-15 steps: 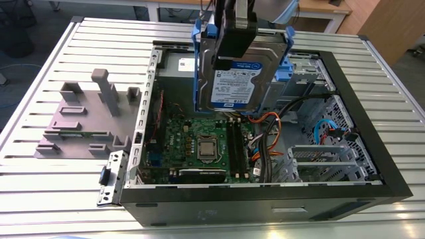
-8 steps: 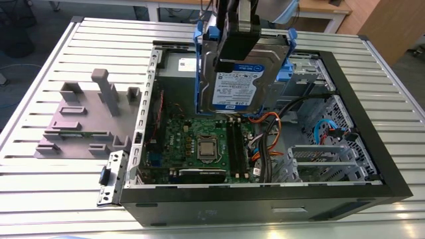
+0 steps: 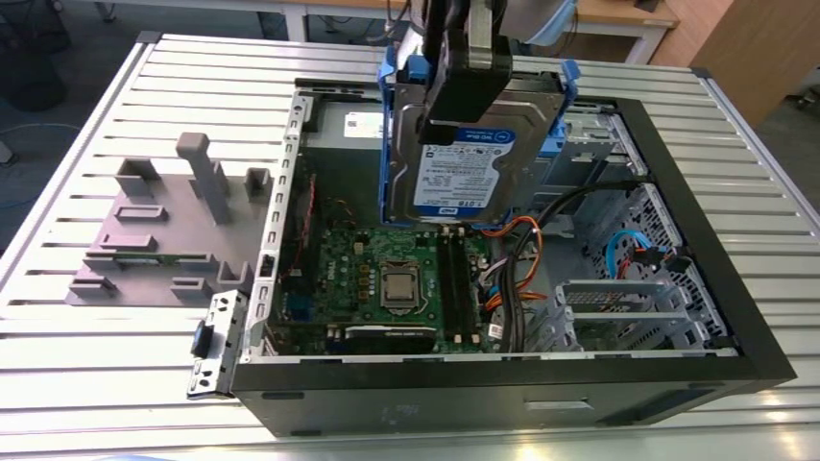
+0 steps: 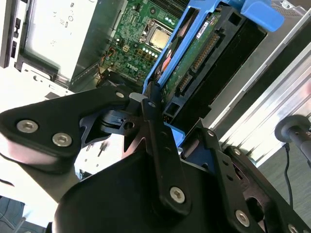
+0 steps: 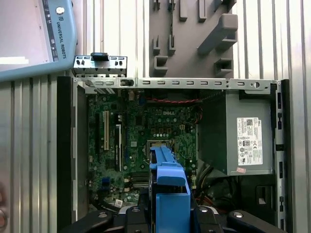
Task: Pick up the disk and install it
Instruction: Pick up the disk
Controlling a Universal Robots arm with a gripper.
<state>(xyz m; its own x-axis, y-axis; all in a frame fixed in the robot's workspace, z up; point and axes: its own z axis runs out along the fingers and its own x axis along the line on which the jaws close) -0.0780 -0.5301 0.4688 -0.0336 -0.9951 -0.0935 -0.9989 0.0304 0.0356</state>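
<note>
The disk (image 3: 451,178), a silver hard drive with a white-and-blue label in blue caddy rails, hangs upright above the open computer case (image 3: 513,396), over the back of the motherboard (image 3: 384,274). My gripper (image 3: 464,91) is shut on the disk's upper part, one black finger lying across its labelled face. In the second wrist view the black fingers (image 4: 154,121) clamp the disk (image 4: 194,56), whose green circuit-board side and connector show. In the first wrist view the disk's blue rail (image 5: 167,191) stands edge-on between the gripper (image 5: 167,218) jaws, above the motherboard (image 5: 141,136).
A grey slotted holder (image 3: 160,230) lies on the ribbed metal table to the exterior view's left of the case. Inside the case are a grey power supply (image 5: 243,138), orange and black cables (image 3: 519,274), a metal cage (image 3: 615,307) and a blue bracket (image 3: 558,144) behind the disk.
</note>
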